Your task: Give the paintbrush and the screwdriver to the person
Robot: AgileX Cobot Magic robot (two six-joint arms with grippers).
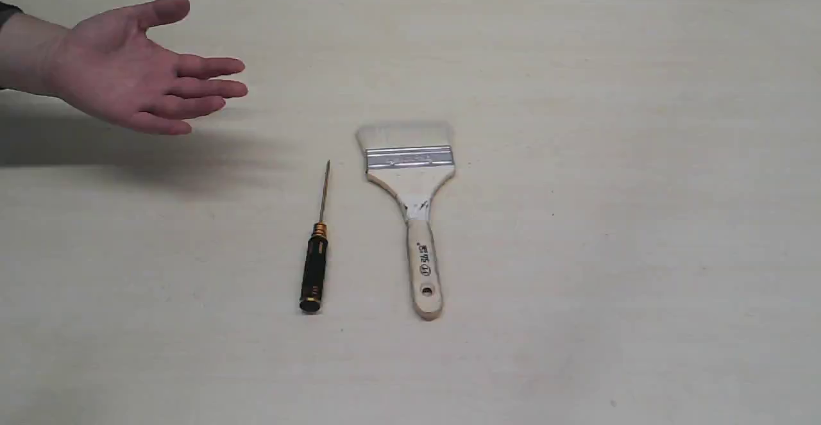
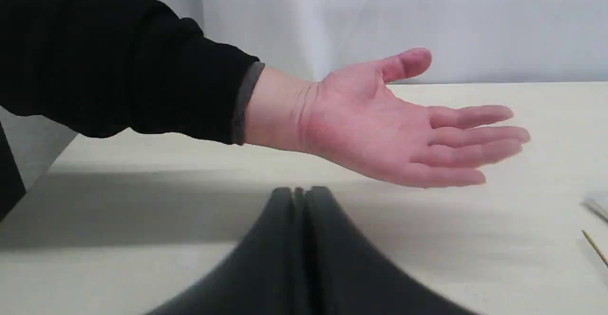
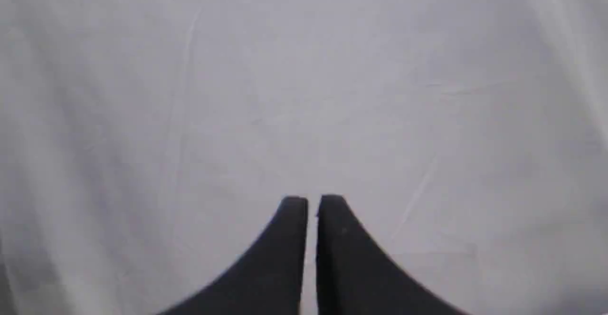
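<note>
In the exterior view, the screwdriver (image 1: 315, 258) is lying flat on the table (image 1: 641, 220) a little left of centre. The paintbrush (image 1: 410, 213) is lying just beside it on its right, the two apart and not touching. Their long axes are running parallel, from the near edge toward the far one. Both handles are pointing at the near edge, while the shaft tip and the bristles are pointing away. The person (image 1: 128, 72) is holding an open palm upward at the far left, well apart from both tools, and the screwdriver is the nearer of the two to that palm. Neither gripper is showing here.

In the left wrist view, the left gripper (image 2: 300, 191) is keeping its jaws pressed together with nothing between them. It is facing the person's palm (image 2: 380, 129), which is hovering above the table. At one edge of this picture a thin golden shaft is poking in, probably the screwdriver's tip (image 2: 593, 246), though too little is showing to be sure. Judging from this, the left arm is sitting closer to the screwdriver and to the waiting palm, but it is staying still while the right arm is moving.

In the right wrist view, the right gripper (image 3: 312, 201) is showing only a thin slit between its jaws and is gripping nothing. It is looking at a pale backdrop (image 3: 304, 68), with no tool in sight.
</note>
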